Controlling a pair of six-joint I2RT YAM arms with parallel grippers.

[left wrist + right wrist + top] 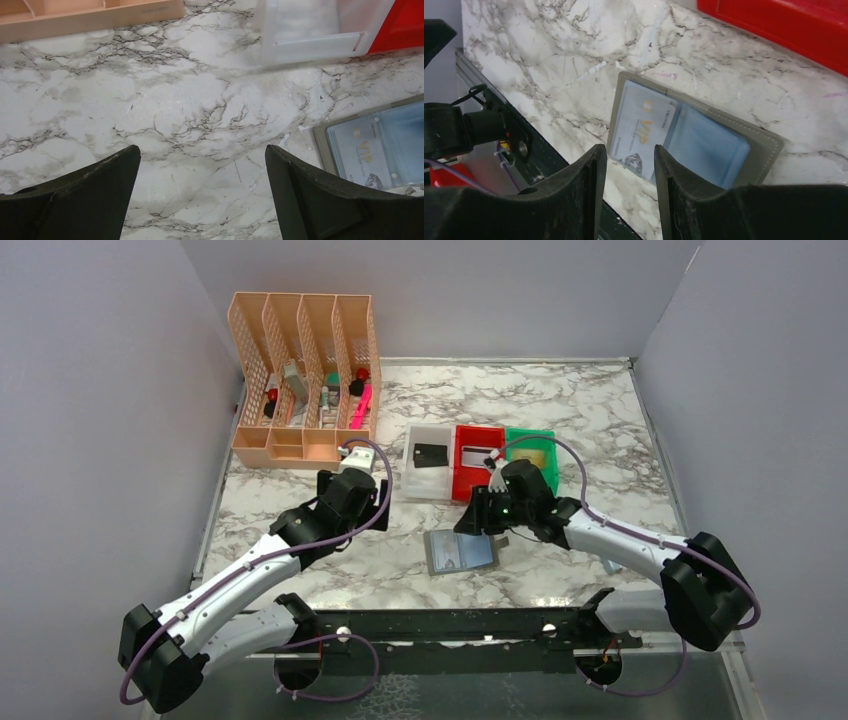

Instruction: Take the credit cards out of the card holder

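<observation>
The right arm's wrist covers the near part of the green bin (pixel 530 443), so the yellowish card (pixel 531 457) in it shows only in part. In the left wrist view the card holder (pixel 376 150) is cut off by the right edge of the picture. Its pockets are cloudy, and apart from gold "VIP" lettering the print on the pale card (pixel 639 125) in its left pocket is too small to read.

The card holder lies open and flat close to the tabletop's near edge, about midway along it. The right fingers (pixel 482 518) hover just over it, a narrow gap between them with nothing in it. The left fingers (pixel 352 488) are spread wide and empty over bare tabletop (pixel 190 95), toward the left of the holder.

Beyond the holder, a white bin (pixel 424 485), a red bin (pixel 466 485) and the green bin stand in a touching row. A black card (pixel 430 454) lies in the white one, a silvery card (pixel 478 454) in the red. A peach organizer (pixel 300 380) fills the far left corner. The far right corner is open marble.

The tabletop is white marble with grey veins. Plain pale walls close off three sides, and a black rail (pixel 450 625) runs along the near edge.
</observation>
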